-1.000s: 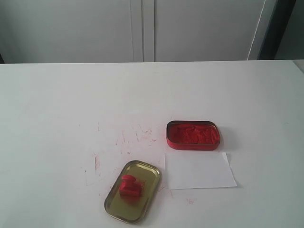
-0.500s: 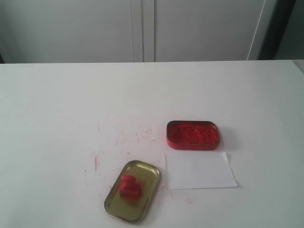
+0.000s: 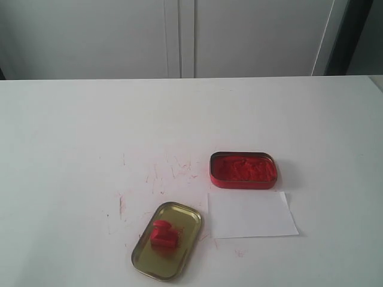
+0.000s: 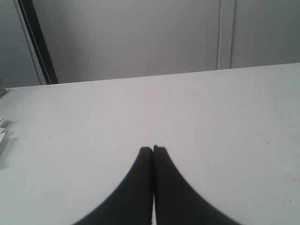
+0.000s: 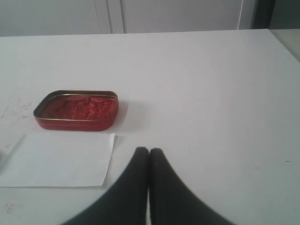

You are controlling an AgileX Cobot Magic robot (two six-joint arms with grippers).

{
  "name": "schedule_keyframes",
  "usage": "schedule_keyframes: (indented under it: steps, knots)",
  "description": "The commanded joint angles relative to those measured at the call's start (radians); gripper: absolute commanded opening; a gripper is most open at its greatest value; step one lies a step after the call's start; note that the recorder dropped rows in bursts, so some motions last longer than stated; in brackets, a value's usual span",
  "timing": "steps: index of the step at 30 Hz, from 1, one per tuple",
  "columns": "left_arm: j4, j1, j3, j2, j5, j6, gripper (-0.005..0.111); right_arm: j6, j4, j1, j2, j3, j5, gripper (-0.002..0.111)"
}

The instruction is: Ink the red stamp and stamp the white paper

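Note:
The red stamp lies inside the gold-coloured tin lid near the table's front. The white paper lies flat to the right of the lid, just in front of the open red ink tin. The exterior view shows neither arm. My left gripper is shut with nothing in it, above bare tabletop. My right gripper is shut and empty too, beside the white paper and a little short of the red ink tin. Both wrist views miss the stamp.
Red scratch marks cover the white tabletop between the lid and the tin. Grey cabinet doors stand behind the table's far edge. A bit of crumpled paper shows at the border of the left wrist view.

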Motion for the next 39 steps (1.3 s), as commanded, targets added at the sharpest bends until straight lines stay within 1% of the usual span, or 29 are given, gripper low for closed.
schedule_keyframes:
  steps: [1, 16, 22, 29, 37, 39]
  knots:
    - [-0.003, -0.002, 0.003, -0.004, -0.013, 0.004, 0.0, 0.003, 0.004, 0.004, -0.006, 0.005, -0.014, 0.0]
    - [-0.008, -0.002, 0.002, -0.004, -0.02, 0.003, 0.0, 0.003, 0.002, 0.004, -0.006, 0.005, -0.014, 0.0]
    - [-0.004, -0.002, -0.112, 0.015, 0.119, 0.003, 0.0, 0.003, 0.002, 0.004, -0.006, 0.005, -0.014, 0.0]
    - [0.047, -0.002, -0.28, 0.136, 0.265, 0.005, 0.0, 0.003, 0.002, 0.004, -0.006, 0.005, -0.014, 0.0]
    - [0.061, -0.002, -0.407, 0.306, 0.294, 0.005, 0.0, 0.003, 0.004, 0.004, -0.006, 0.005, -0.014, 0.0]
    - [0.061, -0.002, -0.455, 0.369, 0.335, 0.016, 0.0, 0.032, 0.004, 0.004, -0.006, 0.005, -0.014, 0.0]
